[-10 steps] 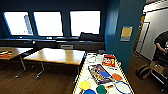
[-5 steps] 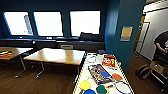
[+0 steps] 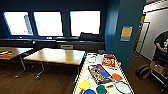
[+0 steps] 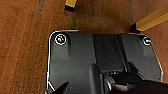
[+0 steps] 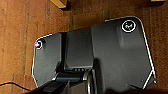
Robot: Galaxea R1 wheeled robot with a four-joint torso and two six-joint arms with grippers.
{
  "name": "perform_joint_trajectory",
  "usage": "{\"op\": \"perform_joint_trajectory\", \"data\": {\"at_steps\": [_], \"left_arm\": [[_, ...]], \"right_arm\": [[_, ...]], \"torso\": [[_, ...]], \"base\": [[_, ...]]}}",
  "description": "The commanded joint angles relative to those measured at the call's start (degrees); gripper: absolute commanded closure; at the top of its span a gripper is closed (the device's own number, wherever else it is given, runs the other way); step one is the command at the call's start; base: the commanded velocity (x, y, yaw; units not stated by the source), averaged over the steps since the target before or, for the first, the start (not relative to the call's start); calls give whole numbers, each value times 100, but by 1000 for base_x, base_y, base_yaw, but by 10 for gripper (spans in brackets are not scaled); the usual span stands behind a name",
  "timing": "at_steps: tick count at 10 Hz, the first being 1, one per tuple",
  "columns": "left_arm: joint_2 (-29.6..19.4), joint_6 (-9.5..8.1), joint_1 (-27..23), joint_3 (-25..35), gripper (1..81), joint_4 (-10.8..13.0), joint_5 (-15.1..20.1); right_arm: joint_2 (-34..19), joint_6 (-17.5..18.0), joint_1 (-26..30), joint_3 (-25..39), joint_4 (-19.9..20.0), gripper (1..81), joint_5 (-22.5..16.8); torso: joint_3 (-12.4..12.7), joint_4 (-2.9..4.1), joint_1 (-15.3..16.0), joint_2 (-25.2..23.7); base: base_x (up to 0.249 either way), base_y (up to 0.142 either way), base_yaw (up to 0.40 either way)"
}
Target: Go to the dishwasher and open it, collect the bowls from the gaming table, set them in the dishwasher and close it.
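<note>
**Gaming table with bowls, seen from the head camera**

Gaming table (image 3: 82,75): a long white top edged in yellow and black, seen at the lower middle of the head view, running away toward a blue pillar (image 3: 121,32).

Bowls, laid at the near end of that top: a yellow bowl (image 3: 85,85), a green bowl (image 3: 101,89), a blue bowl (image 3: 89,92) at the picture's lower edge, a second blue bowl (image 3: 105,74) lying on a flat game box (image 3: 96,71), and an orange bowl (image 3: 117,77) beside it. A blue-rimmed racket (image 3: 122,87) is placed to the right of the green bowl. A red box (image 3: 109,60) is set farther along.

Wooden table (image 3: 56,55): stood left of the gaming table.

Person (image 3: 161,43): seen at the right edge.

Grippers: whether the fingers are apart or together cannot be told.
</note>
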Motion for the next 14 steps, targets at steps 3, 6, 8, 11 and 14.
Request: {"op": "perform_joint_trajectory", "data": {"at_steps": [3, 6, 8, 11, 14], "left_arm": [[-1199, -23, -278, 1598, 10, -17, 49], [-2210, -49, -279, 2969, 10, -35, -170], [-2852, -58, -288, 3814, 10, -61, -250], [-3406, -59, -314, 4474, 10, -70, -346], [-3829, -50, -340, 5159, 10, -53, -346]], "right_arm": [[-1362, 30, 370, 1847, 51, 10, -350], [-2294, 48, 406, 3096, 60, 10, -306], [-2866, 48, 432, 3914, 69, 10, -60], [-3429, 48, 458, 4679, 69, 10, 54], [-3956, 48, 467, 5532, 60, 10, 352]], "torso": [[0, 0, 1, -2], [0, 0, 1, 0], [0, 0, 1, 0], [0, 0, 1, 0], [0, 0, 1, 0]], "base": [[0, 0, 0], [0, 0, 0], [0, 0, 0], [0, 0, 0], [0, 0, 0]]}}
